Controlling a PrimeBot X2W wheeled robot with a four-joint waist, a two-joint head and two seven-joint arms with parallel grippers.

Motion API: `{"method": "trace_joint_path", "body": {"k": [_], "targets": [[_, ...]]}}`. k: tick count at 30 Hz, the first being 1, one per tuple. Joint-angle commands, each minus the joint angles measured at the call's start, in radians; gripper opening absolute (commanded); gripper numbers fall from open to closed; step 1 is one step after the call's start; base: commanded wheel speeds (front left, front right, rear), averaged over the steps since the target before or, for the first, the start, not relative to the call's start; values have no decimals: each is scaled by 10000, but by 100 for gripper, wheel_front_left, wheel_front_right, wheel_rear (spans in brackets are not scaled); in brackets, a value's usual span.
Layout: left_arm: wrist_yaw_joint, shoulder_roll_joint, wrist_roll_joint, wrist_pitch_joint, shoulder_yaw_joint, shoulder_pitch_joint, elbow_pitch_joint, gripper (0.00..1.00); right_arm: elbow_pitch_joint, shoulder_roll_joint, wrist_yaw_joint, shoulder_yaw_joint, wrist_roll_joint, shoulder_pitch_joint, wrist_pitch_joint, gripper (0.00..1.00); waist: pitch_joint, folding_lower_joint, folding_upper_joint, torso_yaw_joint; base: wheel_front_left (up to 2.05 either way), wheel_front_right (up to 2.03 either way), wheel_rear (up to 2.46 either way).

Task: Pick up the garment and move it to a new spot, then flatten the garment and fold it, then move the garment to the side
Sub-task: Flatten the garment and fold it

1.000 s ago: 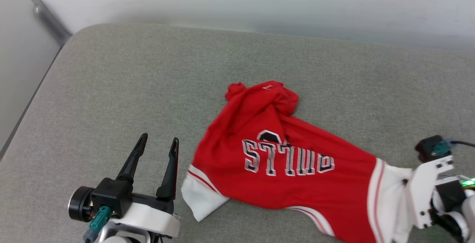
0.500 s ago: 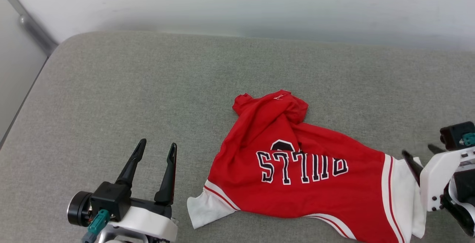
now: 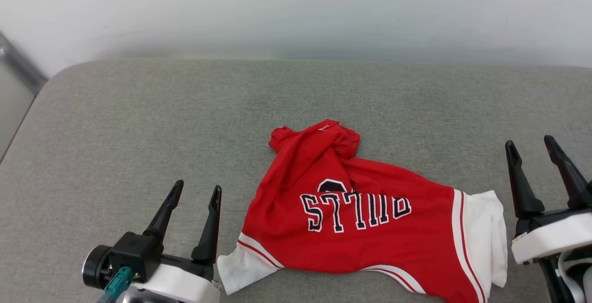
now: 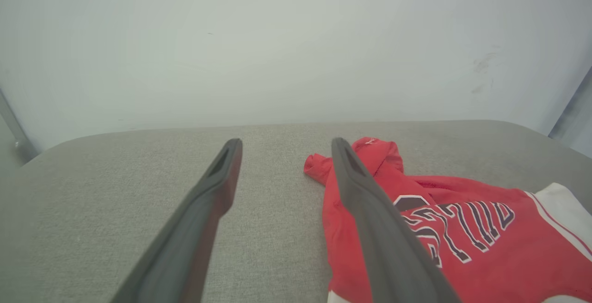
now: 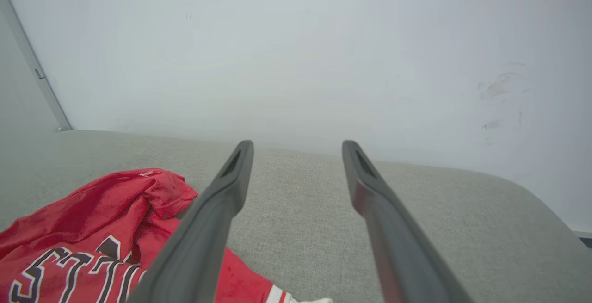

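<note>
**Inspector A:** Head view first. Status of the task?

**Inspector B:** The garment lies on the grey cushion, from centre frame out toward 5 o'clock, print side up. It is rumpled: the red body bunches into a knot at its 12 o'clock end, and a white sleeve trails at each of its 7 and 3 o'clock ends. In my judgement it is neither flattened nor folded, and the move to the side is also left. Whether this is the new spot, I cannot confirm.

**A:** And the claws?

**B:** The left gripper is at 7 o'clock and the right gripper at 3 o'clock. Both are fully open and empty, and their fingers are clear of the cloth.

**A:** Left wrist view?

**B:** The left gripper has its jaws parted with bare cushion between them. The garment sits toward 4 o'clock, partly behind one finger.

**A:** Right wrist view?

**B:** The right gripper is likewise parted and holds nothing. The garment is at 8 o'clock, and the wall is at 12.
</note>
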Motion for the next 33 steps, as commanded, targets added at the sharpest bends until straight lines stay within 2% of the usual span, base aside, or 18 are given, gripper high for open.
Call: {"method": "trace_joint_path", "body": {"k": [1, 4, 7, 10, 11, 13, 18, 26, 27, 28, 33], "targets": [[-53, 81, -6, 168, -59, 76, -88, 100, -193, 185, -7, -108, -166, 166, -147, 100, 26, -1, -1, -93, 0, 0, 0], [-127, 302, -64, 969, -159, 96, -396, 100, -663, 700, -7, -351, -448, 525, -290, 100, 140, -1, -1, -246, 0, 0, 0], [-252, 577, -340, 2423, -351, 96, -773, 100, -1062, 1029, -7, -445, -677, 684, -212, 100, 284, -1, -1, -406, 0, 0, 0], [-346, 886, -853, 4543, -567, 243, -1174, 100, -1366, 1259, -7, -550, -817, 682, -65, 100, 457, -1, -1, -581, 0, 0, 0], [-239, 1277, -1231, 6515, -658, 267, -1760, 100, -1600, 1375, -7, -553, -896, 585, 41, 100, 682, -1, -1, -757, 0, 0, 0], [-116, 1415, -1424, 7373, -633, 194, -2099, 100, -1677, 1412, -7, -556, -914, 566, 90, 100, 830, -1, -1, -844, 0, 0, 0], [20, 1850, -1584, 8913, -655, -33, -2229, 100, -1694, 1474, -7, -449, -879, 480, 106, 100, 1211, -1, -1, -1049, 0, 0, 0], [-136, 2028, -1822, 9660, -783, -520, -1796, 100, -1463, 1512, -7, -264, -915, 361, -14, 100, 1631, -1, -1, -1217, 0, 0, 0], [-139, 2023, -1832, 9627, -782, -557, -1710, 73, -1428, 1522, -7, -247, -926, 348, -15, 100, 1656, -1, -1, -1224, 0, 0, 0], [-152, 1990, -1856, 9550, -774, -606, -1643, 2, -1401, 1527, -7, -236, -931, 334, -30, 100, 1668, -1, -1, -1223, 0, 0, 0], [-53, 1910, -1680, 8942, -650, -681, -1673, 0, -1239, 1517, -7, -217, -1019, 359, 0, 100, 1580, -1, -1, -1146, 0, 0, 0]]}}
